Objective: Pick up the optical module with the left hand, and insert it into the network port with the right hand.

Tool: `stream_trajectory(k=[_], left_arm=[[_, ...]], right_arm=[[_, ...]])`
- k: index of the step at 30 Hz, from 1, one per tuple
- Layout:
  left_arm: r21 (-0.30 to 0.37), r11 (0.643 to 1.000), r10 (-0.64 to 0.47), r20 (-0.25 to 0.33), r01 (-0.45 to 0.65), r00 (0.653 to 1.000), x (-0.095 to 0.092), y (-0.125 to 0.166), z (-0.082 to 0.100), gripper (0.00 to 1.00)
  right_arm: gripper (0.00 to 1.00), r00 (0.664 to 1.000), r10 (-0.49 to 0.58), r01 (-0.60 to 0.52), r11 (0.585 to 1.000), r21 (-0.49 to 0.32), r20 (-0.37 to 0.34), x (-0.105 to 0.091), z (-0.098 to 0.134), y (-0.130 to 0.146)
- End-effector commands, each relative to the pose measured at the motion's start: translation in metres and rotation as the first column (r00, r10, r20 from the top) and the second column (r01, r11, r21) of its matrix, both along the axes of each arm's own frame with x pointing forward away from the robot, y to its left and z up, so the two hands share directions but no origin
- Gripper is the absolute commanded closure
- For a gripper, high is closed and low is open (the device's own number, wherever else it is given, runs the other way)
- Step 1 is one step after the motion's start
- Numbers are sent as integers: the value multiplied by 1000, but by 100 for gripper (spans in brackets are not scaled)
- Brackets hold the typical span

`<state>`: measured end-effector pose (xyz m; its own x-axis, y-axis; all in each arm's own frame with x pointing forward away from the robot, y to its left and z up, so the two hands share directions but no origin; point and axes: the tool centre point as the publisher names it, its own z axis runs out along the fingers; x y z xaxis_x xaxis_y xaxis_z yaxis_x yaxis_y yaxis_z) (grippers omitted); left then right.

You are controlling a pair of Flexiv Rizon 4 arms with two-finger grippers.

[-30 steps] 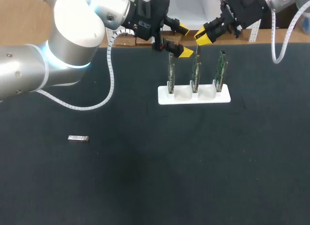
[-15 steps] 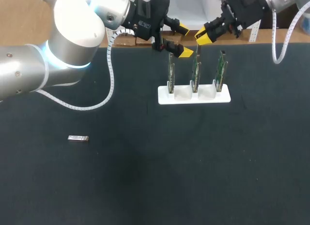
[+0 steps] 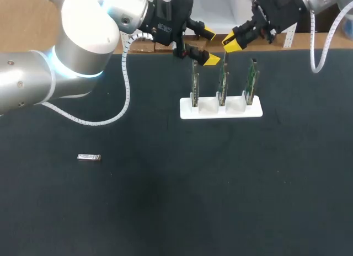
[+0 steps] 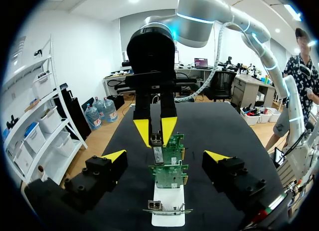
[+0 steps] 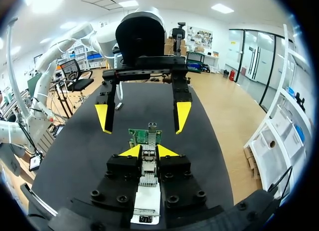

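Note:
A small silver optical module (image 5: 148,165) sits between the yellow tips of my right gripper (image 5: 148,151), which is shut on it. In the head view that gripper (image 3: 230,42) hangs at the table's far edge, just above the middle of three green network cards (image 3: 223,79) standing upright in a white holder (image 3: 220,109). My left gripper (image 3: 210,46) stands open and holds nothing, beside the left card (image 3: 194,82), facing the right gripper (image 4: 155,131) along the row. A second silver module (image 3: 89,157) lies flat on the black mat at the left.
The right card (image 3: 252,79) stands at the holder's far end. The black table mat (image 3: 176,201) stretches wide in front of the holder. The left arm's white cable (image 3: 124,96) loops over the mat at the back left.

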<state>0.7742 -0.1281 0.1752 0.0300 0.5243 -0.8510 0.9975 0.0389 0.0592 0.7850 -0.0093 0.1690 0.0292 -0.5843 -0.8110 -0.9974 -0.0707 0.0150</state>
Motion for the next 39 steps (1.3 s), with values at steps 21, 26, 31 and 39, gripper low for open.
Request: stream_trajectory(k=[21, 26, 31, 39], left_arm=[[8, 1000, 1, -4, -1, 1000, 1, -1, 1, 0], [8, 1000, 1, -4, -1, 1000, 1, -1, 1, 0], [8, 1000, 1, -4, -1, 1000, 1, -1, 1, 0], [8, 1000, 1, -4, -1, 1000, 1, -1, 1, 0]], right_arm=[[100, 1000, -16, 15, 1000, 16, 19, 4, 0, -2], [100, 1000, -11, 11, 1000, 6, 15, 2, -3, -2], [100, 1000, -8, 8, 1000, 1, 12, 2, -5, -2], [100, 1000, -12, 12, 1000, -3, 11, 3, -7, -3]])
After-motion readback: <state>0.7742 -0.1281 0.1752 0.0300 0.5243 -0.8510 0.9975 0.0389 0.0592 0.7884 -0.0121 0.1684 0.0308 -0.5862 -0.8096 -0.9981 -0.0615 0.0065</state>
